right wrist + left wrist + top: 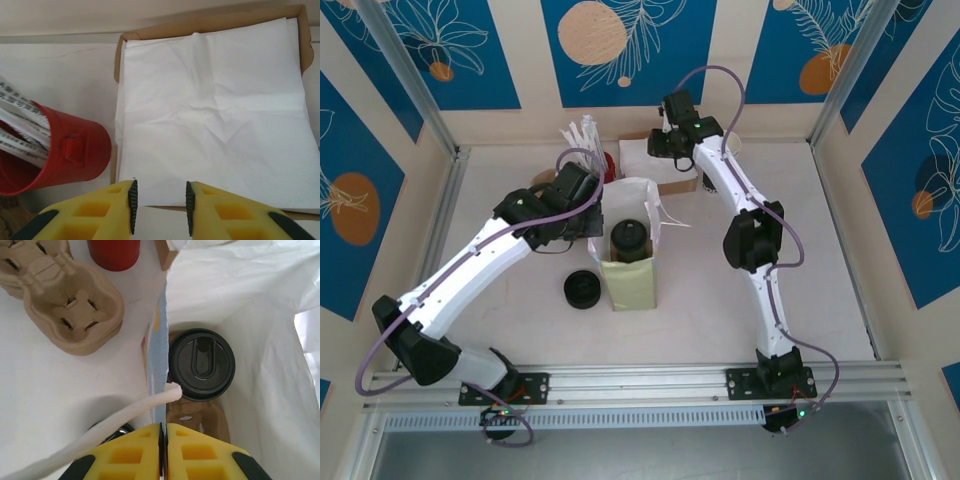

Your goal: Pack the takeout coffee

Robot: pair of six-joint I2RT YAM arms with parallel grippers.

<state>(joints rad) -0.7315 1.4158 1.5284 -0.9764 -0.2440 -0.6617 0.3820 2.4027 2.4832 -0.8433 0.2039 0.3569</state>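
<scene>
The takeout coffee [201,364], a small paper cup under a round black plastic lid, stood upright inside the white-lined carrier bag [260,315]. Through the left wrist camera I looked straight down on its lid. The cup sat close to the bag's left wall, over a brown moulded-pulp tray [200,422] at the bottom of the bag. In the top view I saw the same cup [630,238] in the open mouth of the bag [632,285], which stood near the middle of the white table [820,260].

The left fingers [125,455], yellow blocks, were pressed together on the rim of the bag's left wall, with its thin printed edge caught between them. The bag's white twisted handle [100,432] ran just beside them, outside the bag.

Left of the bag in that wrist view lay a stack of brown pulp cup carriers [75,310], and beyond them stood a red tub [112,252]. In the top view a low black lid disc [583,289] lay on the table just left of the bag.

The right fingers [110,212] stood apart, holding nothing, above the near edge of a shallow cardboard box of white paper napkins [215,115]. Beside that box I could see the red tub [75,155], filled with paper-wrapped sticks [15,130].
</scene>
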